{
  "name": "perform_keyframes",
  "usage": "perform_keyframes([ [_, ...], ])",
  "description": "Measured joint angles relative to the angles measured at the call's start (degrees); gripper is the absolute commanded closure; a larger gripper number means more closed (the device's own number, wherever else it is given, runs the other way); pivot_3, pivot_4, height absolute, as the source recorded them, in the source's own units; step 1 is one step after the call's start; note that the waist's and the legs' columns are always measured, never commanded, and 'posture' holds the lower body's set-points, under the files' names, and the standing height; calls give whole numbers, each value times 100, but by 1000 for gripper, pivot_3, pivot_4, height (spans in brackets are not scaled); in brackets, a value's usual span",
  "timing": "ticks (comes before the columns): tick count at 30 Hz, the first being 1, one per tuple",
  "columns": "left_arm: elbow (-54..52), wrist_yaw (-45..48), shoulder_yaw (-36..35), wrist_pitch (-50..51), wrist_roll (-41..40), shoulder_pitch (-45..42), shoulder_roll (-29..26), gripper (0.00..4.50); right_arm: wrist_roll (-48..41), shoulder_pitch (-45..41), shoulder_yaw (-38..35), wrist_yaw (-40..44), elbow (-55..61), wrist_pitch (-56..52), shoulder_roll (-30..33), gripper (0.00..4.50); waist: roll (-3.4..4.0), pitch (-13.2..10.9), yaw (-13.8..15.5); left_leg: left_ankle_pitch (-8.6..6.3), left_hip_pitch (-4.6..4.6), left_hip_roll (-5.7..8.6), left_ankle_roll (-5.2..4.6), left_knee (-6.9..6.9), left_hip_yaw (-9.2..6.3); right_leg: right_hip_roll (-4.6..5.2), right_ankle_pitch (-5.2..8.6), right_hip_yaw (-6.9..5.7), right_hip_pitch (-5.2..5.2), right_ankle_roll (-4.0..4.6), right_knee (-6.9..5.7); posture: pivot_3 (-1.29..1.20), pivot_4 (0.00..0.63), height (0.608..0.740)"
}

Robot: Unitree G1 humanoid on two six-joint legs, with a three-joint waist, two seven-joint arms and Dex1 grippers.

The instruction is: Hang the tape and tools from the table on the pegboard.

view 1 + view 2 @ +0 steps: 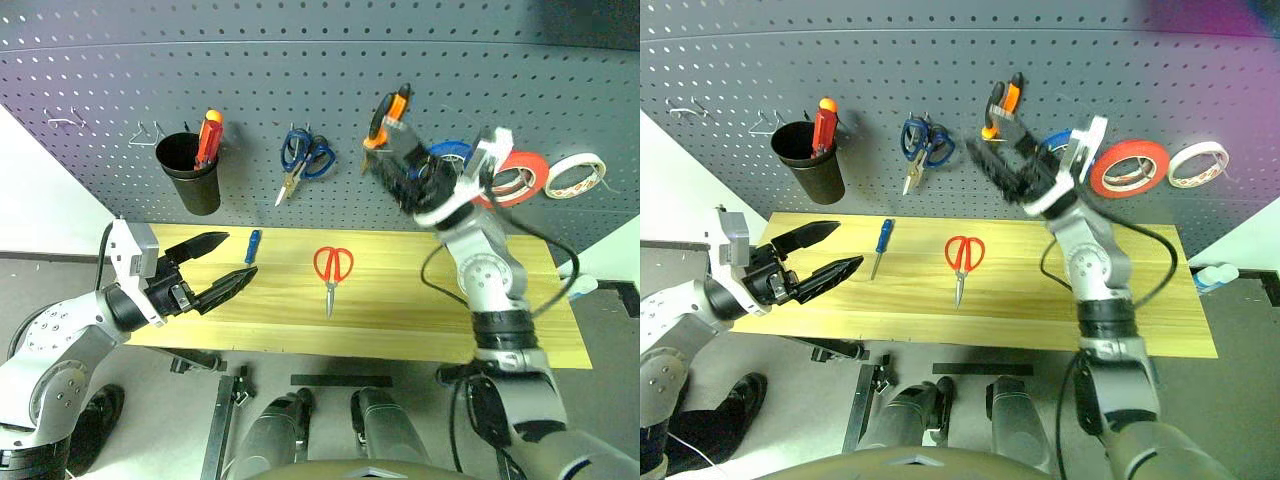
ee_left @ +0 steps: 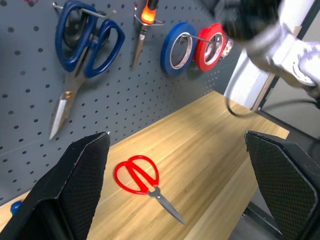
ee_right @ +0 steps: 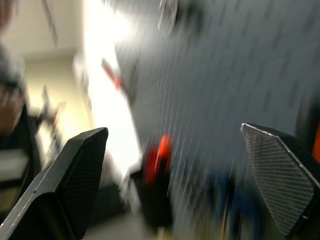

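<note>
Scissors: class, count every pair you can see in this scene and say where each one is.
2. The blue-handled scissors hang on the pegboard. The red-handled scissors lie flat on the wooden table. None seem hidden.

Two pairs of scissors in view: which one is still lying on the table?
The red-handled scissors, lying flat mid-table, blades toward the robot. The blue-handled scissors already hang from a hook on the pegboard.

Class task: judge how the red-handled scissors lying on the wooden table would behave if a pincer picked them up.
The red-handled scissors look rigid and lie flat, so probably awkward to get under. Their thin metal blades seem smooth, likely slippery. The closed blades might swing open when lifted.
</note>
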State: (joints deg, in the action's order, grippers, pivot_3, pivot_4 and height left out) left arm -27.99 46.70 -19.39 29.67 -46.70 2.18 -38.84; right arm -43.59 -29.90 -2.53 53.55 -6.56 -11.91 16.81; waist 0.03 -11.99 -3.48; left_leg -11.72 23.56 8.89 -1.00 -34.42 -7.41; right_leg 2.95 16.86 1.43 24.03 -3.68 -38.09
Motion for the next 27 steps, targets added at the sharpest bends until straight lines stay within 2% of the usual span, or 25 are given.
perform_keyframes([
  [3, 16, 1, -1, -37, 33, 57, 8, 0, 226, 224, 148, -119, 13, -153, -17, 14, 3, -5, -30, 1, 9, -1, 1, 17, 7, 2, -1, 4, 20, -1, 1, -86, 212, 740],
  [6, 87, 0, -6, -130, 120, 174, 39, 0, 120, 337, 24, -198, 305, -412, 6, 14, 0, -7, -22, 1, 11, -4, 1, 25, 6, 1, -1, 1, 22, -1, 5, -92, 213, 740],
  [11, 97, 0, -8, -198, 132, 177, 55, 0, 660, 410, 19, -701, 285, -409, 37, 14, -4, -8, -10, 1, 11, -4, 2, 19, 8, 2, -2, 1, 18, -1, 6, -105, 211, 740],
  [14, 158, -5, 11, -285, 269, 177, 64, 0, 625, 409, -162, -777, 228, -539, 98, 14, -4, -8, -1, 1, 11, -4, 2, 19, 8, 2, -2, 1, 18, -1, 6, -121, 208, 740],
  [20, 767, -685, 622, -315, 1214, -16, 410, 0, 641, 724, -233, 449, 298, -779, 1305, 14, -11, -16, 86, -1, 12, -5, -2, 17, 12, 3, -3, -3, 10, -3, 16, -168, 216, 740],
  [27, 1485, -2035, 1436, -199, 2272, -717, 1451, 0, 815, 805, -353, 1558, 282, -724, 2383, 14, -38, -41, 61, -22, 41, -19, -31, -58, 21, 0, -12, -20, 6, -19, 10, -221, 218, 740],
])
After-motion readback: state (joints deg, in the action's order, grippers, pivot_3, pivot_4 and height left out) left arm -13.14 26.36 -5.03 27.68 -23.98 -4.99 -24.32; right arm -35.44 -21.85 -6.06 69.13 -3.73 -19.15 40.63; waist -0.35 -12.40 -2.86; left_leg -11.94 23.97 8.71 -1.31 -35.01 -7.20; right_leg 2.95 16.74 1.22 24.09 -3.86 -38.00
